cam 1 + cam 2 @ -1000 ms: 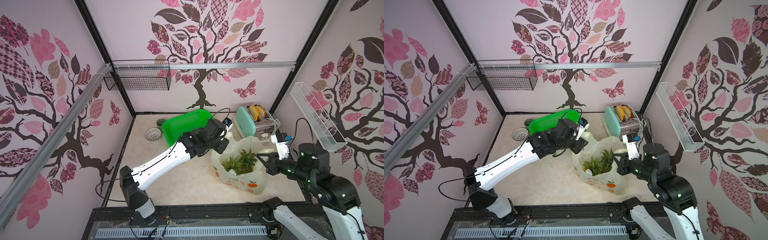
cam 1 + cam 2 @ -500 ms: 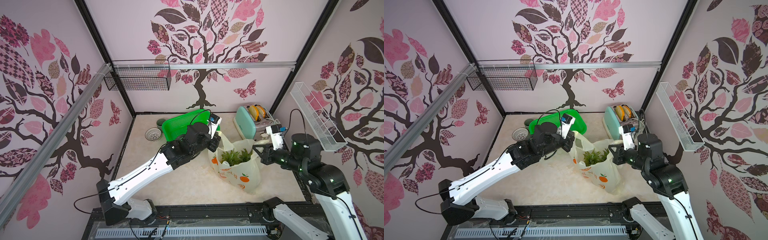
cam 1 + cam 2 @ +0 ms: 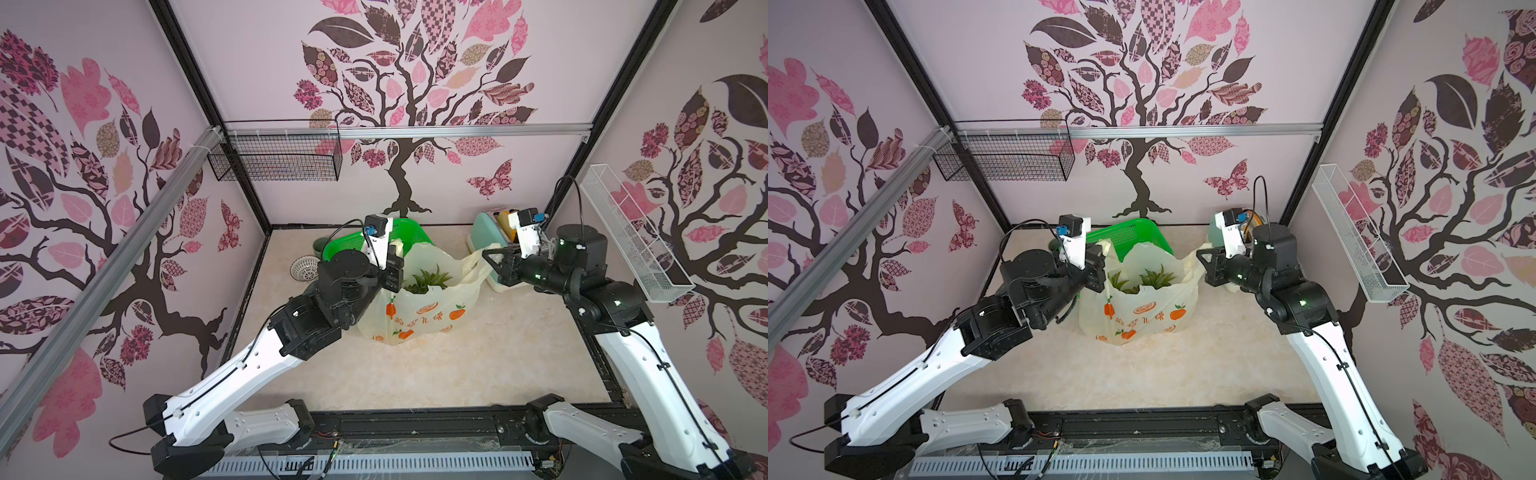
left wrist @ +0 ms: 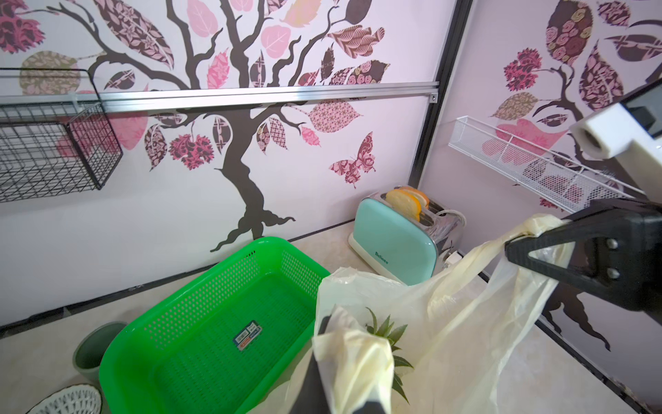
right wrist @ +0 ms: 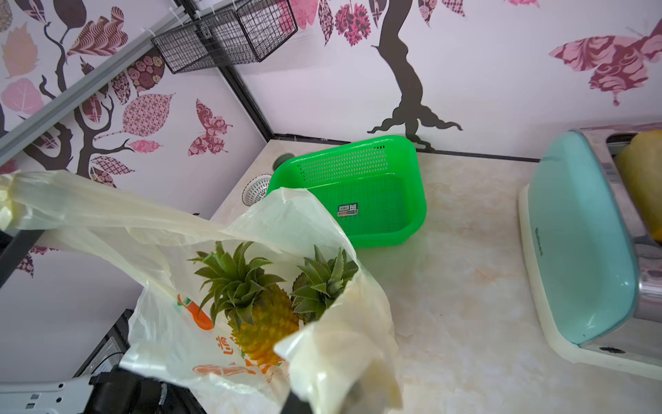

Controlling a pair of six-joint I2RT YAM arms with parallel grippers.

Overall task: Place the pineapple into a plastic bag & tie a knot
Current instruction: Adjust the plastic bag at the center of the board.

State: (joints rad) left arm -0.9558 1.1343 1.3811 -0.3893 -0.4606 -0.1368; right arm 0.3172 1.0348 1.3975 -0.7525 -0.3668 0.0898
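Two pineapples [image 5: 263, 328] [image 5: 324, 283], one plastic bag [image 3: 424, 318] — one basket [image 5: 358, 200], one toaster [image 4: 394, 240].

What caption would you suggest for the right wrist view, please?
Pineapple inside the plastic bag, handles stretched apart; green basket and toaster nearby.

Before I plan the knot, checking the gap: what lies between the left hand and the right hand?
The plastic bag, mouth stretched open from left hand to right hand, two pineapples inside; both top views show it.
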